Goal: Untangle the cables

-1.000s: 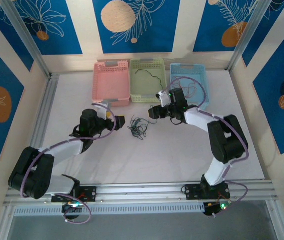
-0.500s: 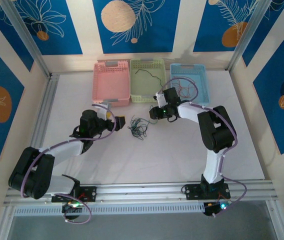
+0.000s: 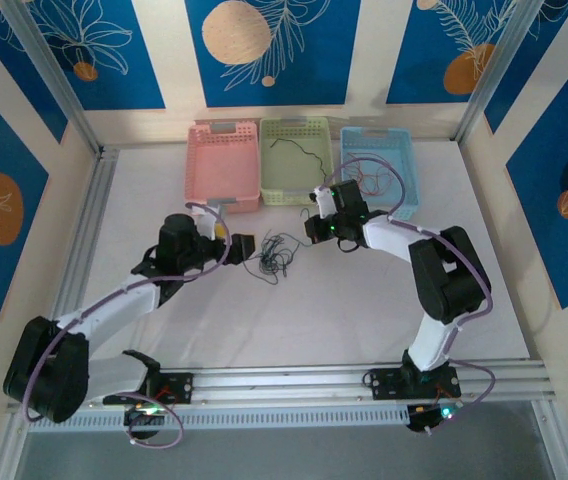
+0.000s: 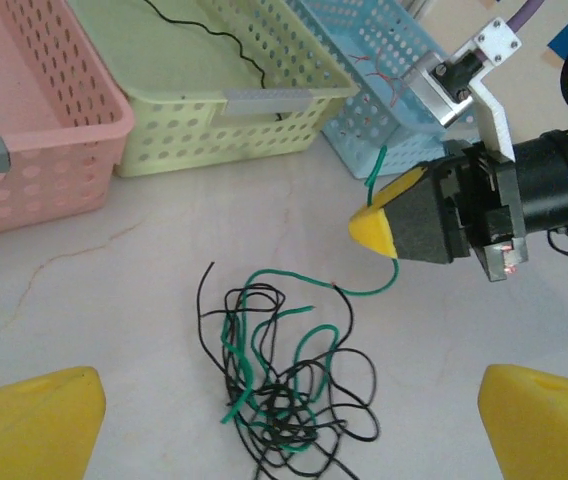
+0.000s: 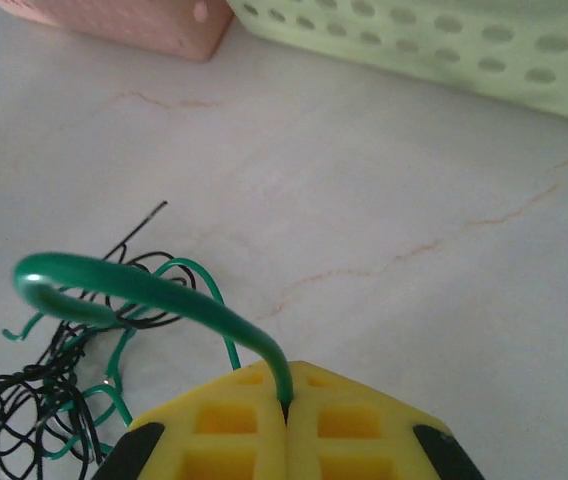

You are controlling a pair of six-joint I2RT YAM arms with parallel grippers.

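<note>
- Overhead, the table [image 3: 344, 300] is a white, faintly veined surface – thin brownish cracks run across it in both wrist views.
- Blue wall panels [image 3: 264, 50] with white leaf outlines and orange discs close the space in at the top and sides of the frame, and a metal rail [image 3: 294, 378] crosses the bottom.
- Three perforated baskets sit in a row at upper centre: a pink basket [image 3: 226, 128], a green basket [image 3: 296, 197] and a blue basket [image 3: 376, 133].
- A black cable [image 3: 299, 150] lies in the green basket, and red wires [image 3: 372, 180] lie in the blue one.
- The clump of cables [image 3: 276, 255] – black and dark green loops knotted together – lies on the bare table at centre frame, below the baskets and between the two claws.
- The right claw [image 3: 311, 228] is just right of the clump, its yellow fingers [image 5: 234, 430] pressed together and pinching a green cable [image 5: 144, 290].
- That cable arches up from the jaws and bends down into the knot at lower left of the right wrist view.
- The left claw [image 3: 244, 247] is just left of the clump, spread wide and holding nothing.
- Its yellow pads [image 4: 34, 420] sit in the bottom corners of the left wrist view, with the clump lying between them.
</note>
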